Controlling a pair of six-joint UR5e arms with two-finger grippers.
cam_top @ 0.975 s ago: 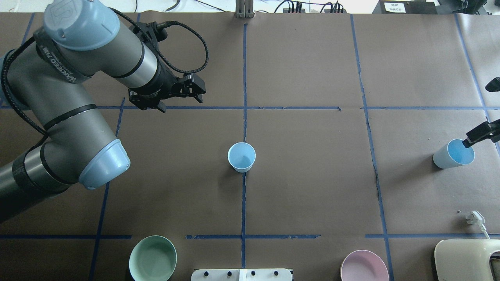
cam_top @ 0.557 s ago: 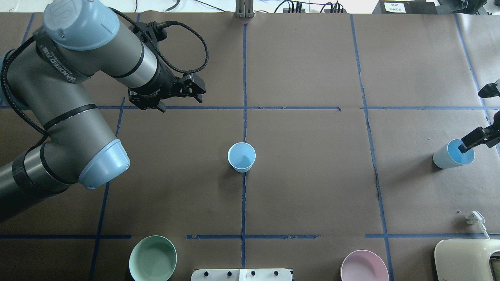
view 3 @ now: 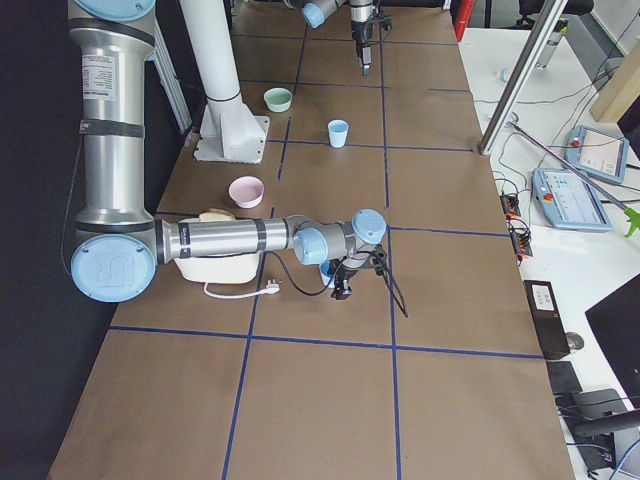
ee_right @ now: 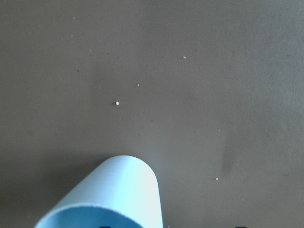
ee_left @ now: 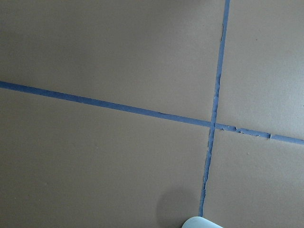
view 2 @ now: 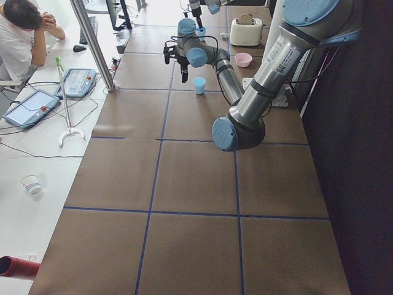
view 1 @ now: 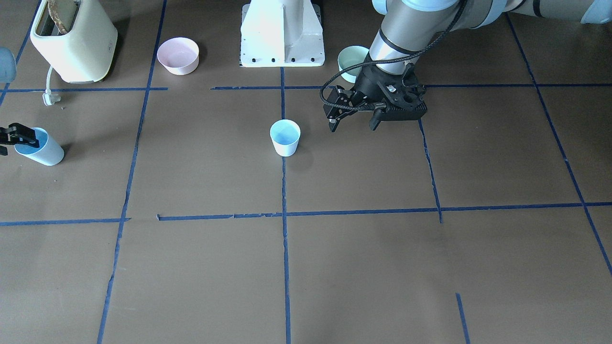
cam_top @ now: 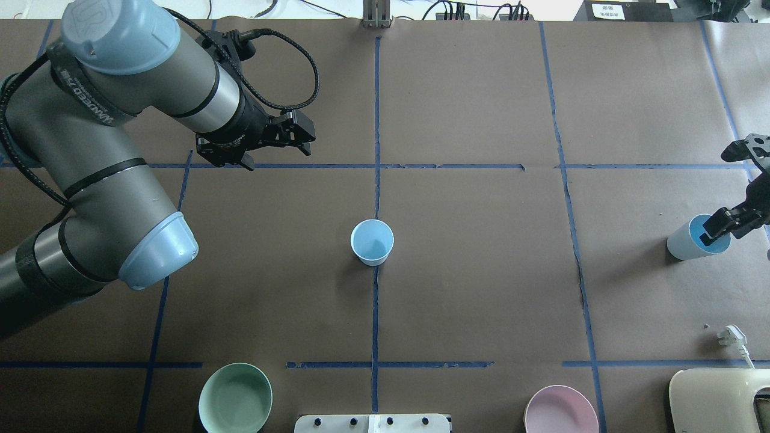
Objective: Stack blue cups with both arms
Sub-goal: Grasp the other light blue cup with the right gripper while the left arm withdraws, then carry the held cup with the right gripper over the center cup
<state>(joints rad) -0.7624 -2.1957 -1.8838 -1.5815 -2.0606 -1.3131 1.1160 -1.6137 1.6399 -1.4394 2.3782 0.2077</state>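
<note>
Right gripper (cam_top: pixel 729 191) was shown with its fingers spread, set over the rim of the right-hand blue cup (cam_top: pixel 690 245) at the right edge of the table (cam_top: pixel 481 288). One finger was seen dipping inside the cup's mouth and the other was placed outside. In this way the wall could presumably be pinched once the jaws were brought together. That cup was tipped on its side.

The second blue cup (cam_top: pixel 372 242) was stood upright and untouched at the table's centre, on a blue tape line. It was most likely meant as the base into which the first would be nested. The left gripper (view 1: pixel 353 125), also spread and empty, was held above the table to the left of that centre cup and farther from the robot, apparently idle. A mint-green bowl (cam_top: pixel 235 398) and a pink bowl (cam_top: pixel 560 412) were seen near the robot's base, well apart from both cups.
</note>
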